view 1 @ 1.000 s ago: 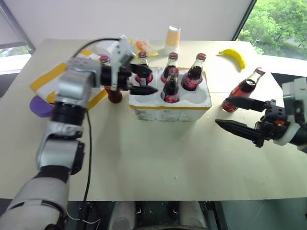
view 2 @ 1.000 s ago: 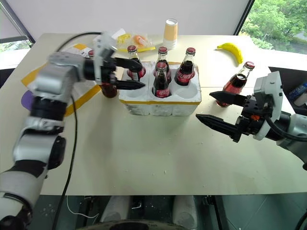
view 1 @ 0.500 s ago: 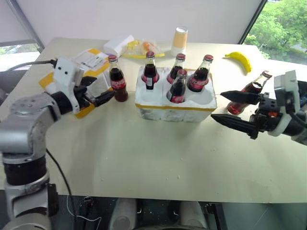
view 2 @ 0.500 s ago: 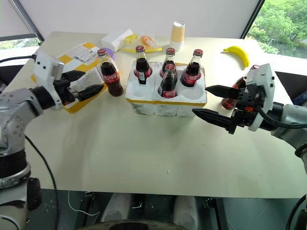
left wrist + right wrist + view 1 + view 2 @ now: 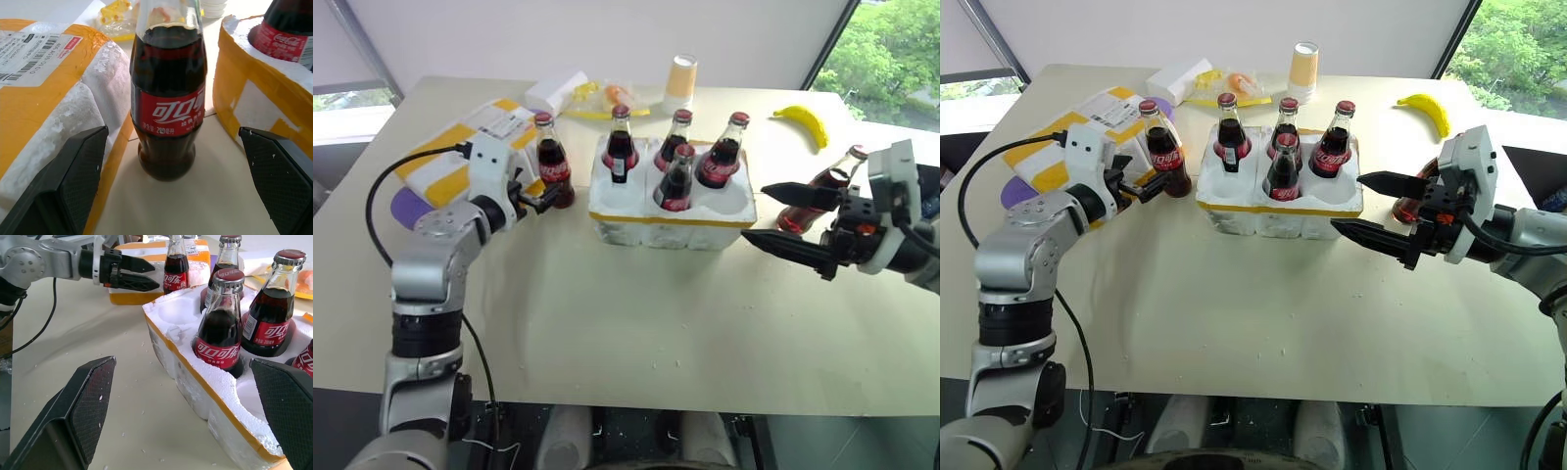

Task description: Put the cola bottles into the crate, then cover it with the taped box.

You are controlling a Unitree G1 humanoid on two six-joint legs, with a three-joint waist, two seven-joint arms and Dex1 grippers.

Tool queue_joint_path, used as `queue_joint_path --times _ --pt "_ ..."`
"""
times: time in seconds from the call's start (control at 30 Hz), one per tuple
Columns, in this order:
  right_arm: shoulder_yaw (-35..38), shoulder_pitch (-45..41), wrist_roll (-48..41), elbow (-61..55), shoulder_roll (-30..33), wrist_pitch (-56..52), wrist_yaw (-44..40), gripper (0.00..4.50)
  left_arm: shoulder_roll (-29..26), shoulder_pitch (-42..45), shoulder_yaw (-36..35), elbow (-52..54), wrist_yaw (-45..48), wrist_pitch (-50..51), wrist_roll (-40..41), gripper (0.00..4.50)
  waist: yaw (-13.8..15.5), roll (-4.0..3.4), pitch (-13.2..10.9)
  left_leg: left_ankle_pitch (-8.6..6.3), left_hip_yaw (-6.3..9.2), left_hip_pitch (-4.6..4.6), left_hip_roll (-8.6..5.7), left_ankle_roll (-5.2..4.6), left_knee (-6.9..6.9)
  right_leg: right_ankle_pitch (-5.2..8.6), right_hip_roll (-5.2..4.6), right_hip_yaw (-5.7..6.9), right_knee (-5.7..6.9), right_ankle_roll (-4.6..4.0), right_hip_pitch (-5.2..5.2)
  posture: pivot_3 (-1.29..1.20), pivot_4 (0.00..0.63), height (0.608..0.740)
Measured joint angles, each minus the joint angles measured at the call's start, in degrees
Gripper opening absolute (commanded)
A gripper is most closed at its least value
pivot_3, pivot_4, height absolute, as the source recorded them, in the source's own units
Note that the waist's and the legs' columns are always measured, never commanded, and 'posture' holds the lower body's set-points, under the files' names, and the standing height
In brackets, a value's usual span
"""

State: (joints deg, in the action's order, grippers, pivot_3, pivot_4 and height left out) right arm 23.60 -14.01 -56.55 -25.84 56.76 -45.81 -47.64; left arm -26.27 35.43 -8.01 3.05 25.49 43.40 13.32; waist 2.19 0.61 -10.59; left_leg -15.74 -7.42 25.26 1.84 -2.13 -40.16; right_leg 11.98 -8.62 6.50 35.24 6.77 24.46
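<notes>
Nearest, the bare cream bench (image 5: 636, 333) fills the lower half of the head views. At right of centre, the right hand (image 5: 1371, 208) hovers above the bench with its two black fingers spread wide and nothing between them, pointing toward the crate's right end. Just behind it, at the right edge, one cola bottle (image 5: 822, 186) stands on the bench outside the crate.

In the middle sits the crate (image 5: 671, 211), a white foam block with a yellow band. Four cola bottles stand upright in its wells: three along the far row (image 5: 620, 147) (image 5: 675, 137) (image 5: 722, 149) and one in the near row's middle well (image 5: 677, 178). The near wells on either side of it are empty.

Left of the crate, the left hand (image 5: 1146, 183) is wide open and holds nothing; its fingers (image 5: 73, 181) flank another cola bottle (image 5: 168, 107) standing on the bench between the crate and the taped box, without touching it. The taped box (image 5: 460, 157) lies in the upper left, label up.

Farthest back are a small white box (image 5: 556, 93), a paper cup (image 5: 681, 81) and a banana (image 5: 803, 122) in the upper right.
</notes>
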Motion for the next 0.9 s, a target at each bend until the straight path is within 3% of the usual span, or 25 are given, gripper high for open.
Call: queue_joint_path --times 0.5,0.6,0.67,0.9 --pt "0.01 0.02 -0.73 -1.05 -0.58 0.01 0.92 4.5 2.12 11.74 4.74 -26.76 1.91 -16.71 -3.64 4.47 -0.05 0.01 0.0 0.0 -0.09 0.02 0.01 0.0 0.0 0.0 0.01 0.02 0.0 0.0 0.03 0.0 0.15 0.74" --pt "0.0 0.02 -0.93 -1.07 -0.64 0.01 1.15 4.5 2.57 12.63 4.84 -30.04 2.5 -18.82 -3.94 3.71 -0.04 0.01 0.0 0.0 -0.07 0.02 0.01 -0.01 0.0 0.0 -0.01 0.02 -0.01 0.01 0.03 0.0 0.15 0.74" --pt "0.01 0.02 -0.99 -1.08 -0.65 0.01 1.15 4.5 2.83 12.7 4.79 -30.7 2.71 -19.37 -3.9 2.81 -0.08 0.01 0.0 0.0 -0.06 0.02 0.01 -0.01 0.0 0.0 0.0 0.02 -0.01 0.01 0.03 0.0 0.15 0.74" --pt "0.01 0.14 -1.06 -1.09 -0.65 0.01 1.14 4.5 1.77 12.88 4.6 -31.19 4.29 -19.25 -3.4 2.79 -0.1 0.02 -0.01 0.0 -0.05 0.03 0.02 -0.01 0.0 0.0 -0.01 0.01 -0.01 0.01 0.05 0.0 0.15 0.74"
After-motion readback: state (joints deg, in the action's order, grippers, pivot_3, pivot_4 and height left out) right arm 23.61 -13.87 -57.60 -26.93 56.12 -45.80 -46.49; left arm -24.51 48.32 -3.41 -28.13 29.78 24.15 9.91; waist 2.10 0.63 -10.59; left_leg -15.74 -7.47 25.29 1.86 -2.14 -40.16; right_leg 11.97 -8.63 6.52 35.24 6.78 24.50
